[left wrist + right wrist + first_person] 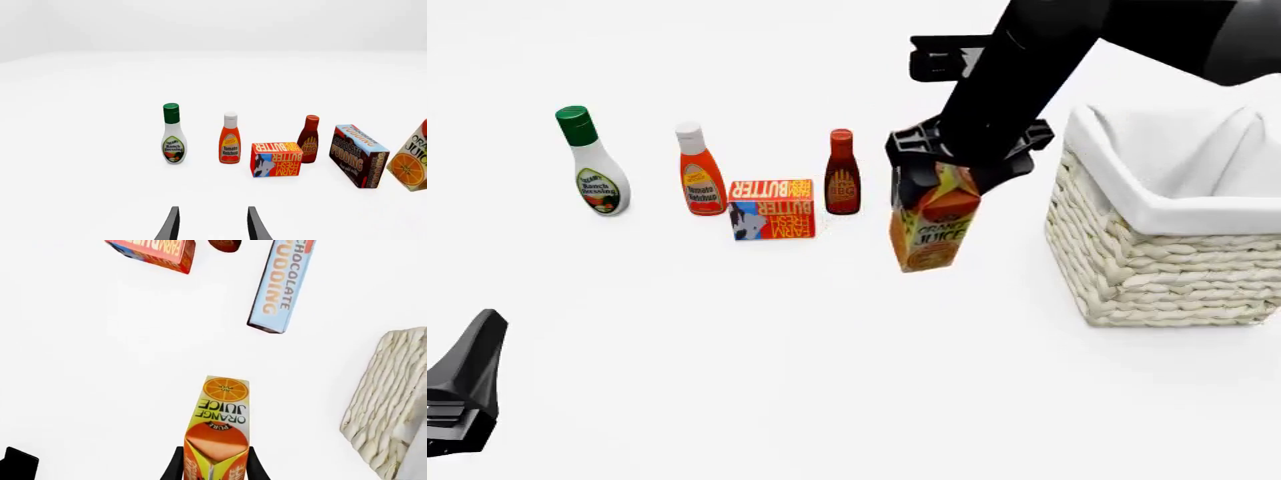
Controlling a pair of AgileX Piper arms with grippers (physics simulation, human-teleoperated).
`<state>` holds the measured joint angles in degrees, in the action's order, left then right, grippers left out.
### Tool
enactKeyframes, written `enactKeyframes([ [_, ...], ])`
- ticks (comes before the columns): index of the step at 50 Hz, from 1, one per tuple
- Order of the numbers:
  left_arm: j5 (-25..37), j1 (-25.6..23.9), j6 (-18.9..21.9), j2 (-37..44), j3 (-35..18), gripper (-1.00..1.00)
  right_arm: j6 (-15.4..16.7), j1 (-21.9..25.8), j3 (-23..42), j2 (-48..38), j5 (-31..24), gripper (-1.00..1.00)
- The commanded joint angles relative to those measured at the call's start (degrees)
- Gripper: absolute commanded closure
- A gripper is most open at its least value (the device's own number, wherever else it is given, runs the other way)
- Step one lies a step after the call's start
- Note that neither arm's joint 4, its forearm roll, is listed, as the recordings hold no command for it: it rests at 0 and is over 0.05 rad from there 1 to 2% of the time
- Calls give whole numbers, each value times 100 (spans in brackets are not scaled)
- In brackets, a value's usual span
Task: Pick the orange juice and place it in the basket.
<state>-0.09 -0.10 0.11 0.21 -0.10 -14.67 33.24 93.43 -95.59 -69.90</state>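
White tabletop (827, 380) runs bare across the whole near half of the front view, broken only at eight o'clock by the black left gripper (461, 400); the left wrist view shows its two dark fingers (171, 225) spread apart around nothing.

Along the far row, at ten o'clock, stands the white ranch-dressing bottle with a green cap (593, 163), then the orange ketchup bottle with a white cap (699, 170) just beside it, then the flat orange-red butter box (771, 208) lying a little nearer, and the dark red-brown BBQ sauce bottle (842, 173) close behind that box's right edge. The blue-and-brown chocolate pudding box (358, 155) appears only in the wrist views, right of the sauce bottle.

At centre, the tall orange-yellow gable-top orange juice carton (933, 222) tilts slightly, its peaked top clamped between the black fingers of the right gripper (215, 465) — the arm comes down from one o'clock. Whether its base touches the table I cannot tell.

A strip of bare table separates the carton from the cream-white woven wicker basket (1154, 262) at three o'clock — its white cloth lining (1174, 165) folds over the rim, the opening facing up.
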Motion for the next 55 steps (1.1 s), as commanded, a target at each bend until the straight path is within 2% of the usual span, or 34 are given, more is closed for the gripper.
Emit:
enactKeyframes([
  [1,0,-1,0,0,0,-100,293,-276,79,150,0,100],
  [11,0,0,1,0,0,-100,657,-628,150,294,0,100],
  [12,-1,0,1,0,0,-100,826,-760,168,331,0,100],
  [22,-1,1,0,-1,0,-100,1028,-940,354,415,0,100],
  [23,0,0,1,0,0,-100,1148,-997,385,421,0,100],
  [28,0,0,0,0,0,-100,1277,-1090,465,436,0,100],
  [29,0,1,1,0,0,-100,1493,-1261,470,478,0,100],
  [32,0,0,0,0,0,-100,1411,-1159,556,454,0,100],
  [33,0,-1,0,0,0,-100,1518,-1236,548,471,0,100],
  [35,0,0,-1,0,0,-100,1496,-1210,594,467,0,100],
  [39,0,0,-1,0,0,-100,1748,-1395,679,520,0,100],
  [45,0,-1,0,0,0,-100,1888,-1513,770,585,0,100],
  [47,0,-1,0,0,0,-100,2044,-1700,820,655,0,100],
  [50,0,0,0,0,0,-100,1982,-1625,862,639,0,100],
  [55,0,-1,0,0,0,-100,2058,-1700,917,667,0,100],
])
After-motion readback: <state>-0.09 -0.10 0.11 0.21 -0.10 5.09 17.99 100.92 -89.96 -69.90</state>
